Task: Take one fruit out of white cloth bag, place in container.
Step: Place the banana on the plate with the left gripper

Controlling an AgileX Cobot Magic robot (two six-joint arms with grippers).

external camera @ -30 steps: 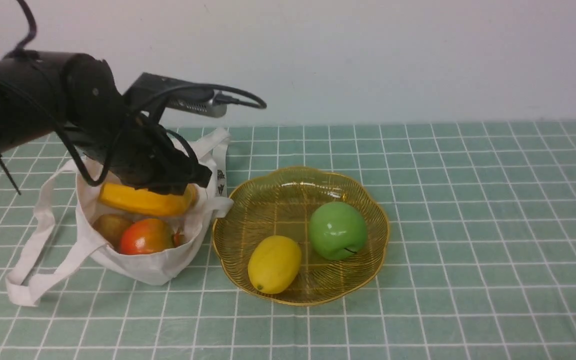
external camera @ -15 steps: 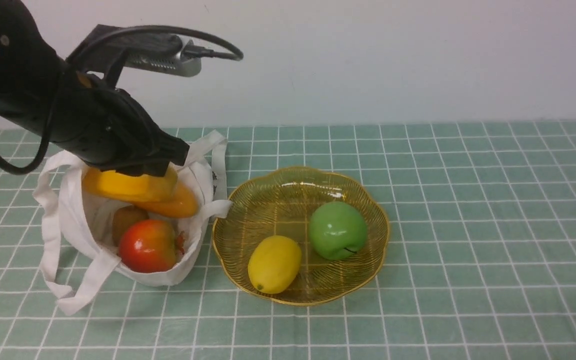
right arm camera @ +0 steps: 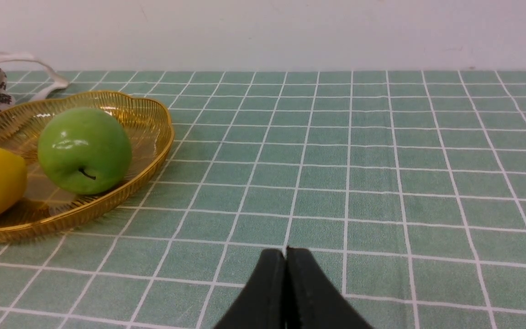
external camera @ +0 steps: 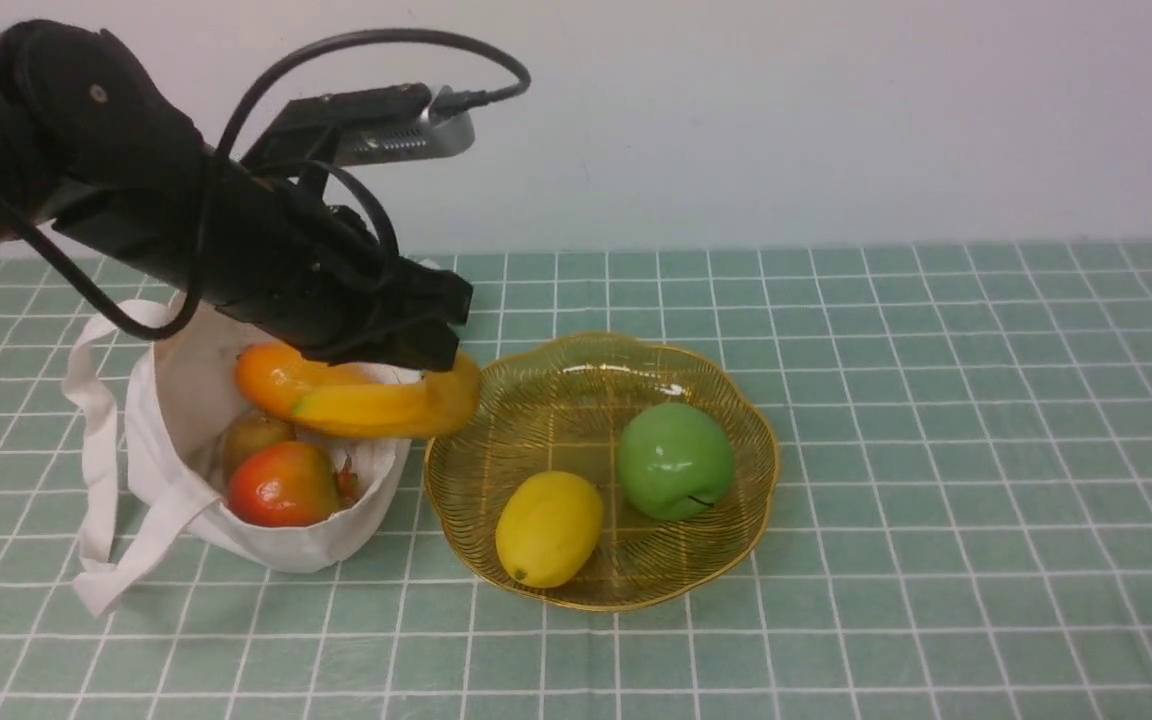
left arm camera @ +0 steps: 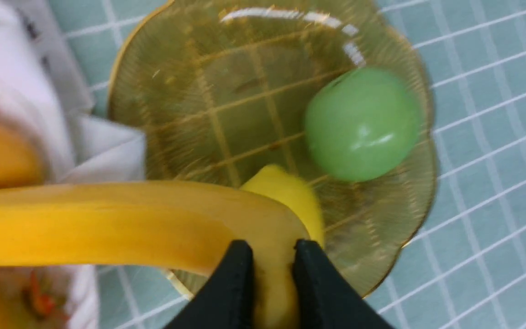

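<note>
My left gripper [external camera: 434, 362] is shut on one end of the long yellow-orange banana [external camera: 386, 408], gripped between its black fingers [left arm camera: 235, 278]. The banana [left arm camera: 107, 224] hangs level above the bag's right edge, and its held end reaches over the left rim of the amber scalloped bowl [external camera: 576, 390]. The white cloth bag [external camera: 286, 545] stands open to the left of the bowl. My right gripper [right arm camera: 285, 256] is shut on nothing, low over the tablecloth to the right of the bowl [right arm camera: 149, 119]. It does not show in the front view.
A yellow lemon [external camera: 548, 528] and a green apple [external camera: 676, 460] lie in the bowl. The bag holds an orange mango-like fruit [external camera: 271, 375], a red apple [external camera: 281, 485] and a brownish fruit [external camera: 251, 435]. Its strap handles [external camera: 101, 500] trail left on the green checked tablecloth [external camera: 936, 450].
My left gripper has lifted the banana out of the bag and carried it right, to the bowl's rim. The bag was tugged and its handles shifted. The bowl's fruit has not moved.
</note>
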